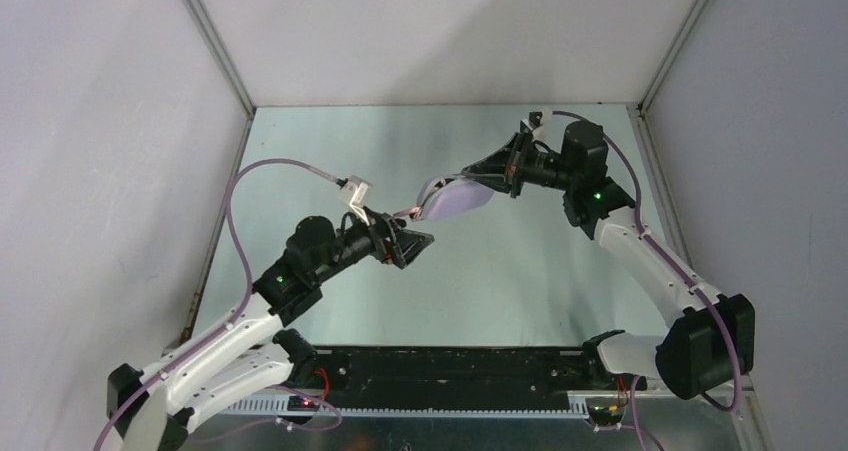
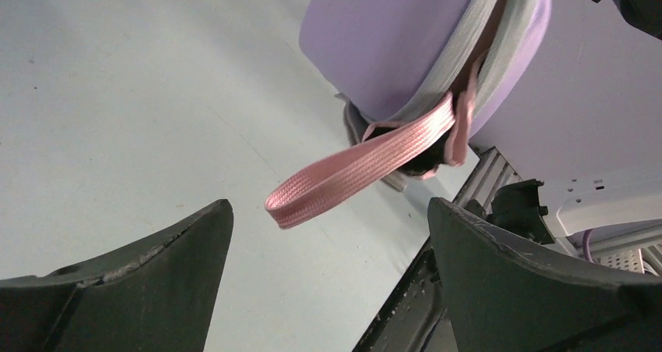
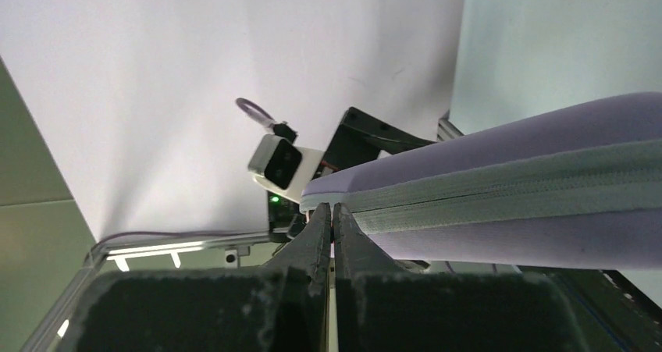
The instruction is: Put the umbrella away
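Note:
A smooth lilac case (image 1: 458,199) hangs above the table with its grey zipper (image 3: 507,184) partly open. My right gripper (image 1: 468,178) is shut, its tips (image 3: 332,208) pinching the case's end at the zip line. The same case (image 2: 390,40) fills the top of the left wrist view. A pink woven strap loop (image 2: 359,172) sticks out of its lower end beside a dark piece (image 2: 421,155). The umbrella itself is hidden. My left gripper (image 1: 418,249) is open just below the strap; in its own view the left gripper (image 2: 328,211) has its jaws wide apart, touching nothing.
The pale green table (image 1: 480,291) is closed in by white walls with metal corner posts (image 1: 215,51). A black rail (image 1: 450,363) runs along the near edge between the arm bases. The left wrist camera (image 3: 279,162) sits close to the case.

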